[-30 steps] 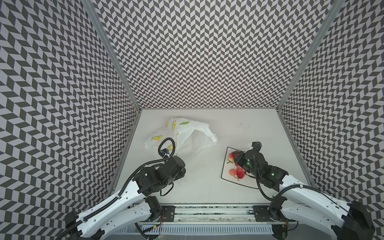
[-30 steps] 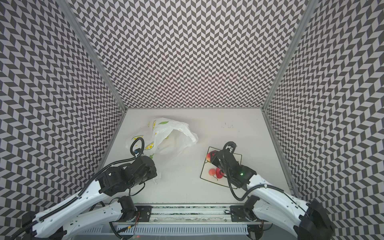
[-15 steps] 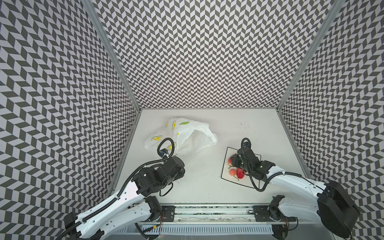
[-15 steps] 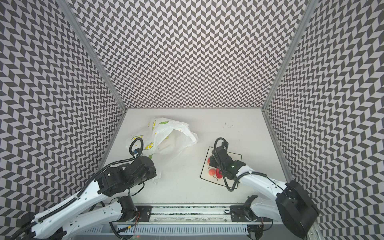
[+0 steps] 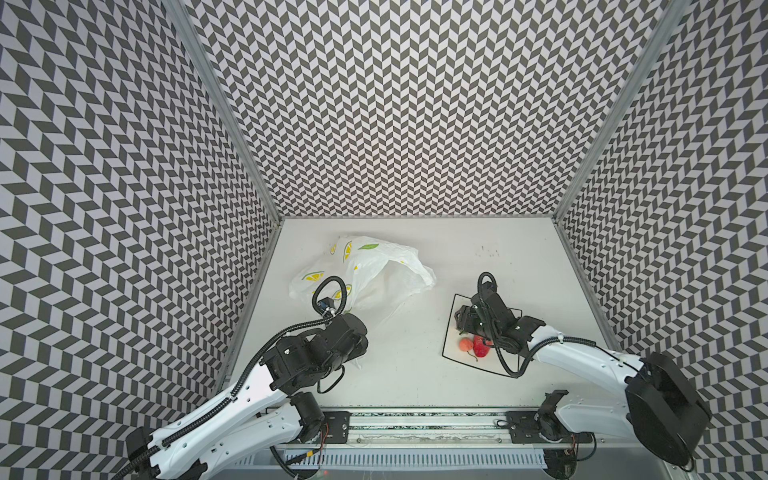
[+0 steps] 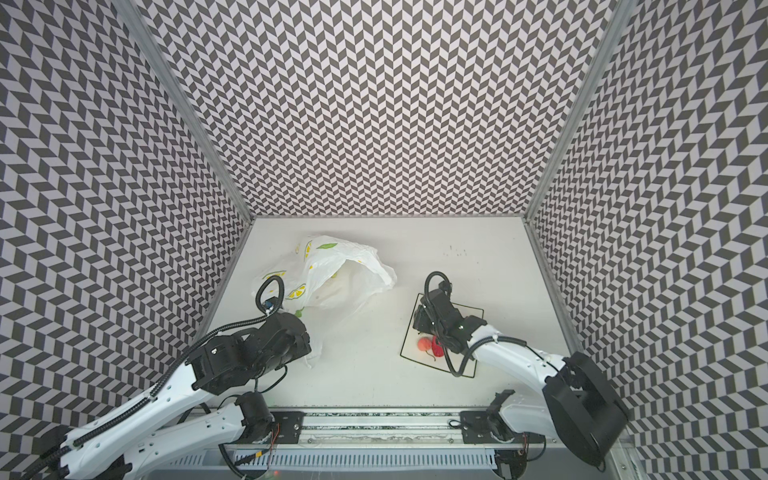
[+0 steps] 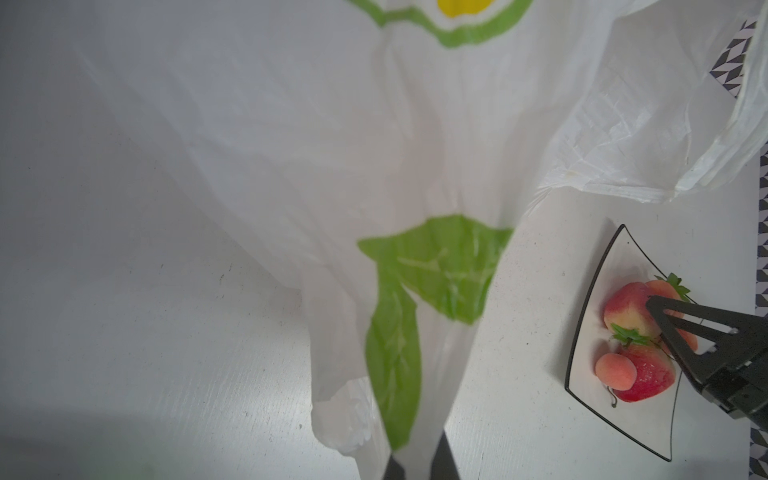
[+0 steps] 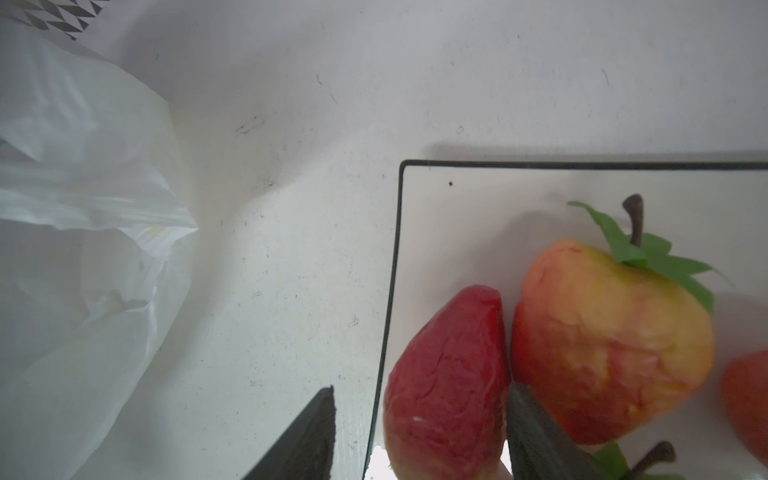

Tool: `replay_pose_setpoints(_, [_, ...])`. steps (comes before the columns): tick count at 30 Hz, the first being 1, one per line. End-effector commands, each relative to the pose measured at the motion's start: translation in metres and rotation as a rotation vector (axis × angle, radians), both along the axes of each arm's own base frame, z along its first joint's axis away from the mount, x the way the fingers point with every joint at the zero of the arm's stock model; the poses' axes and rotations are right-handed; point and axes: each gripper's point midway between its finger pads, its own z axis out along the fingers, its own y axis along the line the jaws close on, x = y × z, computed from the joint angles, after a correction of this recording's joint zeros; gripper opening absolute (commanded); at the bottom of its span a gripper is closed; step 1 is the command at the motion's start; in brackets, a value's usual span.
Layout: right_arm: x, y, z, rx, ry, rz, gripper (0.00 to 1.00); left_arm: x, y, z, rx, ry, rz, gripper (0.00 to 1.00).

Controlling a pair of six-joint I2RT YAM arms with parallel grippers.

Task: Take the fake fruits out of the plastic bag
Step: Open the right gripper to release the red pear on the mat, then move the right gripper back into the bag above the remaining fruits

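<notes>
left gripper pinching plastic bag; right gripper jaws apart astride red fruit on plate, seemingly no grip.

Figure: A white, lightly speckled worktop is enclosed on three sides by walls covered in a black-and-white chevron pattern; corners are edged by grey posts.

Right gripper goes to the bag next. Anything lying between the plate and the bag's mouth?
Nothing visible does. Only bare table lies between the plate under the right gripper and the plastic bag. The left gripper, shut on the bag's near edge, sits left of that gap.
</notes>
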Motion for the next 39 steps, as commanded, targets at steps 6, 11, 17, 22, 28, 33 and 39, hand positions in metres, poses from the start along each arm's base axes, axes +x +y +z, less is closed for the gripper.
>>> replay_pose_setpoints(6, [0.000, 0.006, 0.076, 0.127, -0.149, 0.037, 0.70, 0.003, 0.002, 0.011, -0.007, -0.033, 0.012, 0.00])
replay_pose_setpoints(11, [-0.016, 0.034, 0.126, 0.260, -0.326, 0.215, 0.64, 0.005, 0.001, 0.015, -0.015, -0.047, 0.011, 0.00])
replay_pose_setpoints(17, [-0.064, 0.110, 0.172, 0.361, -0.533, 0.559, 0.57, 0.006, -0.001, 0.017, -0.023, -0.052, 0.009, 0.00])
replay_pose_setpoints(22, [-0.085, 0.169, 0.180, 0.397, -0.582, 0.703, 0.54, 0.005, 0.000, 0.018, -0.026, -0.051, 0.011, 0.00])
replay_pose_setpoints(28, [-0.062, 0.221, 0.133, 0.434, -0.407, 0.617, 0.47, 0.005, -0.001, 0.023, -0.044, -0.060, 0.014, 0.00])
replay_pose_setpoints(33, [-0.039, 0.266, 0.096, 0.515, -0.230, 0.504, 0.46, 0.007, 0.002, 0.033, -0.041, -0.080, 0.024, 0.00])
replay_pose_setpoints(39, [-0.008, 0.301, 0.070, 0.639, -0.100, 0.304, 0.46, 0.009, 0.001, 0.036, -0.020, -0.079, 0.013, 0.00])
